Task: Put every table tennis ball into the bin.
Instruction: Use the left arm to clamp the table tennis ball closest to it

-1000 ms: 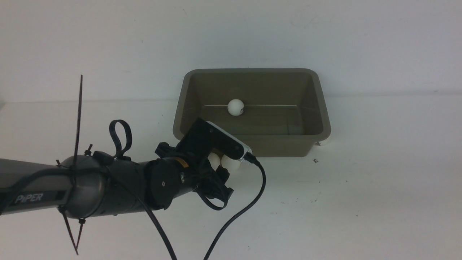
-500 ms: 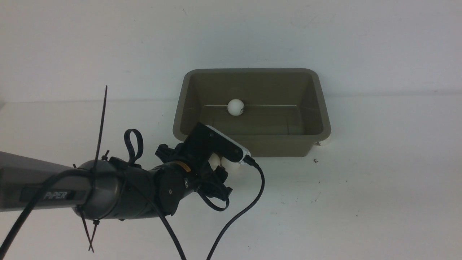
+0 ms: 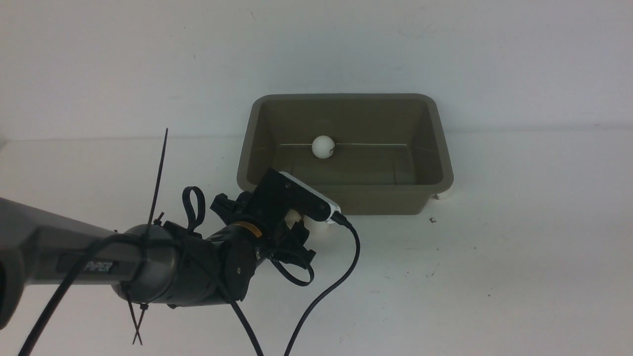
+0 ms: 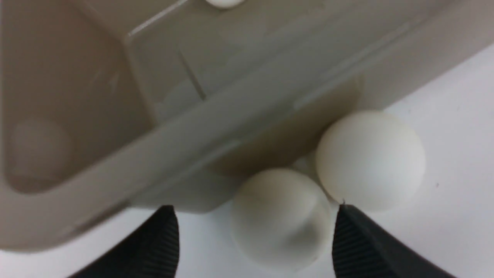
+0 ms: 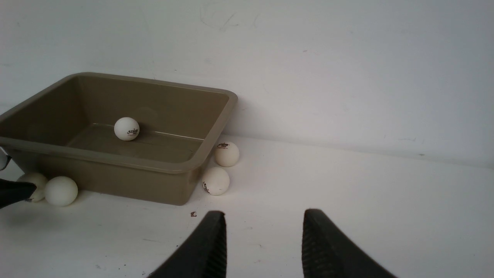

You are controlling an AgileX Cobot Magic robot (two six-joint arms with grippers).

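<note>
On the white worktop (image 3: 519,257), toward the far wall: the bin (image 3: 385,205), long side facing near. Inside, resting at the foot of its far wall, one table tennis ball (image 3: 323,147) with a small dark print. Outside, by the bin's near-left corner, two more on the worktop, tucked close to the near wall: the left ball (image 4: 281,220) and the right ball (image 4: 370,160), touching or all but touching each other. From the front, both half hidden behind the wrist camera (image 3: 301,198) of the left arm (image 3: 99,262). Down low around the left ball, the left jaws, spread wide: one tip just beside the ball, the other clear of it, nothing gripped. Along the bin's right wall, close to its near-right corner, a fourth ball (image 5: 226,153) and, slightly nearer, a fifth ball (image 5: 215,180), each printed. Well to the right of the bin, above bare worktop, the right jaws, parted, holding nothing.
</note>
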